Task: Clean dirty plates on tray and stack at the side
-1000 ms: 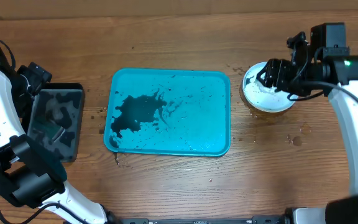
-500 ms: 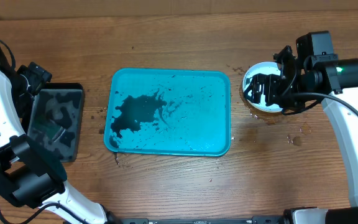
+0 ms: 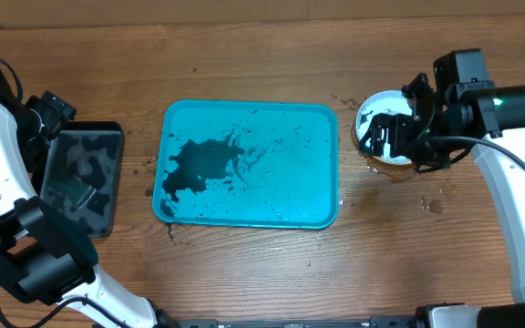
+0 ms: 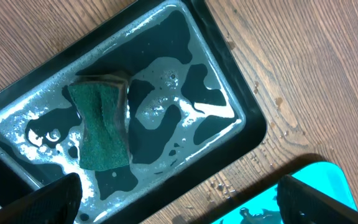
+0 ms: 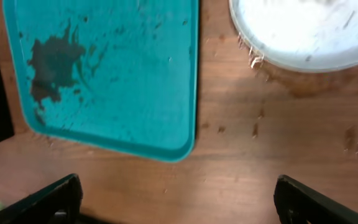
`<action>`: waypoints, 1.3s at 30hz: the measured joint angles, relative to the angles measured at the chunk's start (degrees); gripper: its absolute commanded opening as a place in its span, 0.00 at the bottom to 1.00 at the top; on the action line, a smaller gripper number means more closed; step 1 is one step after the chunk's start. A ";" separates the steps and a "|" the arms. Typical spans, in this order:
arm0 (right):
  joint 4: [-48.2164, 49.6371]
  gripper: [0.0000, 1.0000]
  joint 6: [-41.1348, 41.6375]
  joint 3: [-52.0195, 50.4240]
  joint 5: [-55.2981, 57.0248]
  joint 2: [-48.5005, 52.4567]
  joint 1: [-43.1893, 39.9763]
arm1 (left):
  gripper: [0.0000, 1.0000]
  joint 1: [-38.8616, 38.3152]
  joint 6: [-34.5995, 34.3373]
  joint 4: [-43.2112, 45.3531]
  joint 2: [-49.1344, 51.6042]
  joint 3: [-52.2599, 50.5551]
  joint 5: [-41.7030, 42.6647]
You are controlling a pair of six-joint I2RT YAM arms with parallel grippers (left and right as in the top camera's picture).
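The left gripper hangs over the black tray exactly as it did a second ago. Its fingers sit wide apart at the bottom corners of the wrist view with nothing between them. In that black tray a green sponge lies in foamy water, unmoved. The tray sits mid-table in the same spot. It holds no plates, only a black smear in its left half and scattered specks. The plates are stacked on the table just right of the tray, apart from its edge. The one change is here: the right gripper has shifted left and lower over the stack compared with a second ago, and has hardly moved in the last half second. It now covers much of the top plate's right and middle. Its fingers are also spread wide, at the bottom corners of its own wrist view, and hold nothing. Only the white top plate shows clearly. The wrist view cuts the stack off at the top edge and blurs it, so the plates beneath cannot be counted or their colours told. Both left fingertips show in the frame.
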 measured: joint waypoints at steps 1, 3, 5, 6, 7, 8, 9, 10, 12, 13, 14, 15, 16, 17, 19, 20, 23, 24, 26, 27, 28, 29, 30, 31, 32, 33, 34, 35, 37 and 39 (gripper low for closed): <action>1.20 1.00 -0.02 -0.15 0.61 -0.20 -0.11 | 1.00 0.00 0.00 0.00 0.00 0.00 0.00; 4.48 1.00 -0.50 -1.62 1.42 -1.62 -0.31 | 1.00 0.00 0.00 0.00 0.00 0.00 0.00; 8.17 1.00 -1.33 -4.68 1.99 -4.74 -0.42 | 1.00 0.00 0.00 0.00 0.00 0.00 0.00; 10.14 1.00 -1.64 -6.40 2.19 -6.56 -0.46 | 1.00 0.00 0.00 0.00 0.00 0.00 -0.02; 13.11 1.00 -1.86 -8.92 2.29 -9.14 -0.48 | 1.00 0.00 0.00 0.00 0.00 0.00 0.00; 15.63 1.00 -2.12 -11.17 2.27 -11.54 -0.52 | 1.00 0.00 0.00 -0.02 0.00 0.00 0.04; 18.49 1.00 -2.25 -14.05 2.29 -14.62 -0.57 | 1.00 0.00 0.00 0.02 0.00 0.00 0.00; 21.84 1.00 -2.40 -17.05 2.36 -17.64 -0.57 | 1.00 0.00 0.00 0.00 0.00 0.00 0.00; 27.06 1.00 -2.64 -22.53 2.32 -23.23 -0.57 | 1.00 0.00 0.00 -0.02 0.00 0.00 0.07; 29.64 1.00 -2.71 -25.22 2.29 -25.77 -0.57 | 1.00 0.00 0.00 -0.02 0.00 0.00 0.07; 32.63 1.00 -2.78 -28.11 2.27 -28.39 -0.57 | 1.00 0.00 0.00 0.00 0.00 0.00 0.09; 35.19 1.00 -2.89 -30.49 2.36 -30.38 -0.57 | 1.00 0.00 0.00 0.00 0.00 0.00 0.09; 37.99 1.00 -2.95 -33.33 2.29 -32.63 -0.57 | 1.00 0.00 0.00 -0.02 0.00 0.00 0.11; 40.11 1.00 -2.97 -35.65 2.29 -34.40 -0.57 | 1.00 0.00 0.00 0.00 0.00 0.00 0.11; 43.89 1.00 -2.99 -40.85 2.27 -38.49 -0.57 | 1.00 0.00 0.00 0.00 0.00 0.00 0.22; 45.72 1.00 -3.02 -43.39 2.27 -40.65 -0.57 | 1.00 0.00 0.00 -0.02 0.00 0.00 0.22; 50.93 1.00 -2.99 -50.38 2.23 -47.32 -0.57 | 1.00 0.00 0.00 0.00 0.00 0.00 0.22; 53.16 1.00 -3.02 -53.11 2.21 -50.27 -0.57 | 1.00 0.00 0.00 0.00 0.00 0.00 0.22; 55.52 1.00 -3.02 -56.70 2.19 -54.38 -0.57 | 1.00 0.00 0.00 0.00 0.00 0.00 0.22; 56.87 1.00 -2.99 -58.47 2.16 -56.46 -0.57 | 1.00 0.00 0.00 0.00 0.00 0.00 0.22; 58.25 1.00 -2.99 -60.46 2.10 -58.75 -0.57 | 1.00 0.00 0.00 0.00 0.00 0.00 0.22; 59.69 1.00 -2.99 -62.45 2.08 -60.92 -0.57 | 1.00 0.00 0.00 0.00 0.00 0.00 0.22; 60.72 1.00 -2.99 -64.13 2.05 -62.73 -0.57 | 1.00 0.00 0.00 0.00 0.00 0.00 0.22; 61.96 1.00 -3.02 -66.07 2.08 -64.78 -0.57 | 1.00 0.00 0.00 0.00 0.00 0.00 0.20; 63.36 1.00 -2.99 -67.91 2.08 -66.66 -0.57 | 1.00 0.00 0.00 0.02 0.00 0.00 0.22; 64.54 1.00 -2.97 -69.51 2.05 -68.30 -0.57 | 1.00 0.00 0.00 0.00 0.00 0.00 0.22; 66.23 1.00 -2.95 -71.41 2.05 -70.18 -0.57 | 1.00 0.00 0.00 0.00 0.00 0.00 0.22; 67.21 1.00 -2.99 -72.83 2.03 -71.71 -0.57 | 1.00 0.00 0.00 0.02 0.00 0.00 0.22; 69.22 1.00 -2.95 -75.28 2.05 -74.34 -0.57 | 1.00 0.00 0.00 0.02 0.00 0.00 0.22; 70.55 1.00 -3.02 -77.33 2.05 -76.72 -0.57 | 1.00 0.00 0.00 0.00 0.00 0.00 0.22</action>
